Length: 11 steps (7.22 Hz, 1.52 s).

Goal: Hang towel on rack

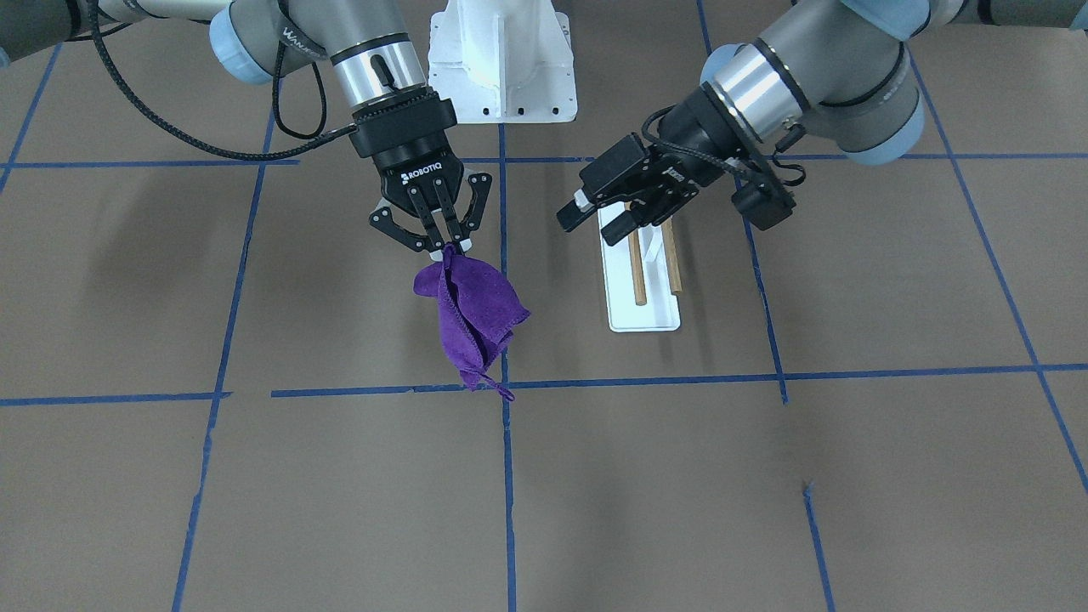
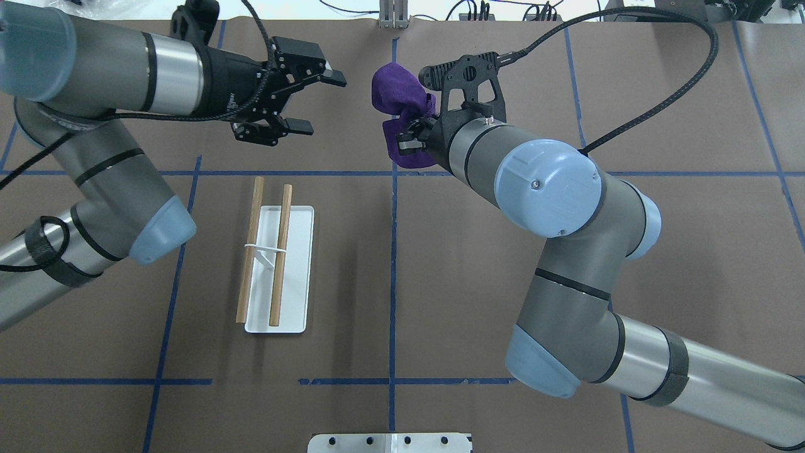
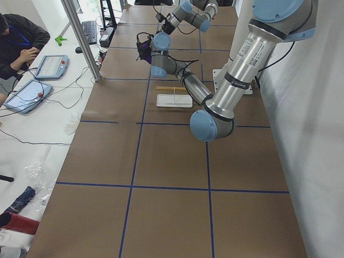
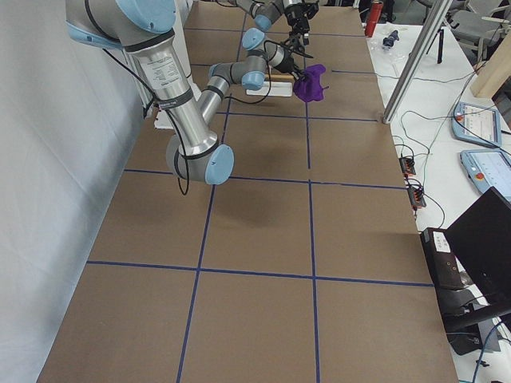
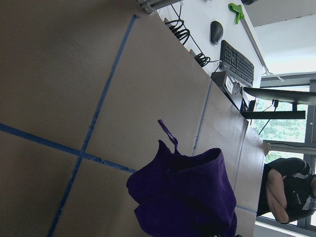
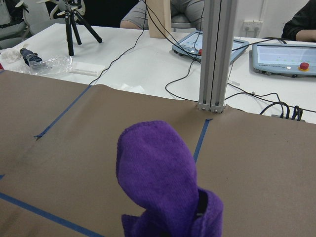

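The purple towel hangs bunched from my right gripper, which is shut on its top edge and holds it above the table. It also shows in the overhead view and fills the bottom of the right wrist view. The rack stands on its white base with two brown dowels over it. It is to the side of the towel. My left gripper is open and empty, above the rack's far end and pointing at the towel.
The white robot pedestal stands at the table's robot side. Blue tape lines cross the brown table. An operator sits with tablets beyond the far edge. A metal post stands at that edge.
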### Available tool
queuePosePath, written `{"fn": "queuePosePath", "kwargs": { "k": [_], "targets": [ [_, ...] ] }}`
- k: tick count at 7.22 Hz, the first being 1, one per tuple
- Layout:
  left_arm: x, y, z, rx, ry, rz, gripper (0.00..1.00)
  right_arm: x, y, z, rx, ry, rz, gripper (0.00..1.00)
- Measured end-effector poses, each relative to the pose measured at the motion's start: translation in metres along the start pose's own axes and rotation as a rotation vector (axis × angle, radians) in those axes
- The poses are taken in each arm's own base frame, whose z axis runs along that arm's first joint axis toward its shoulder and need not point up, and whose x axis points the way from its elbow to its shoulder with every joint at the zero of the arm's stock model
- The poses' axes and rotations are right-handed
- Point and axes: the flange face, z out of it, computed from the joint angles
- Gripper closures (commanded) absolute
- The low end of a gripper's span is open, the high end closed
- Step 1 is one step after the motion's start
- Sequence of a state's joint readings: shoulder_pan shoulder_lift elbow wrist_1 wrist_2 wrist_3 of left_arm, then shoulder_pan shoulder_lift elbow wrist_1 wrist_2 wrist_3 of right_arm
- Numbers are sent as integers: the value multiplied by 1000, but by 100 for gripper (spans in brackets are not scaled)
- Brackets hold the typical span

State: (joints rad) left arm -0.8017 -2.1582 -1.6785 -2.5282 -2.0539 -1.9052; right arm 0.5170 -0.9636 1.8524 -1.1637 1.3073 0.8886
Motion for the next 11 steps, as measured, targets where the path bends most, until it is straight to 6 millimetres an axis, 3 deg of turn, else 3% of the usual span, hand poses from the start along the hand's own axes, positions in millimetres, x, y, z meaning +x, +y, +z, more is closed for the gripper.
{"fn": "queuePosePath", "kwargs": {
  "k": [2, 4, 6, 7, 9, 10, 11],
  "targets": [
    [8, 0, 27, 5, -5, -5, 0, -7, 2, -2, -2, -13, -1, 100],
    [12, -6, 41, 14, -12, -8, 0, -12, 5, -5, -4, -25, -2, 100],
    [14, -10, 51, 23, -17, -8, 6, -16, 8, -8, -7, -34, -2, 100],
    [15, -11, 54, 25, -19, -8, 14, -18, 8, -9, -8, -37, -3, 100],
    [15, -12, 56, 26, -22, -8, 83, -19, 9, -10, -8, -40, -3, 100],
    [15, -12, 56, 26, -23, -6, 100, -19, 9, -10, -8, -41, -3, 100],
    [15, -12, 55, 24, -23, -3, 100, -19, 9, -10, -8, -41, -3, 100]
  ]
}}
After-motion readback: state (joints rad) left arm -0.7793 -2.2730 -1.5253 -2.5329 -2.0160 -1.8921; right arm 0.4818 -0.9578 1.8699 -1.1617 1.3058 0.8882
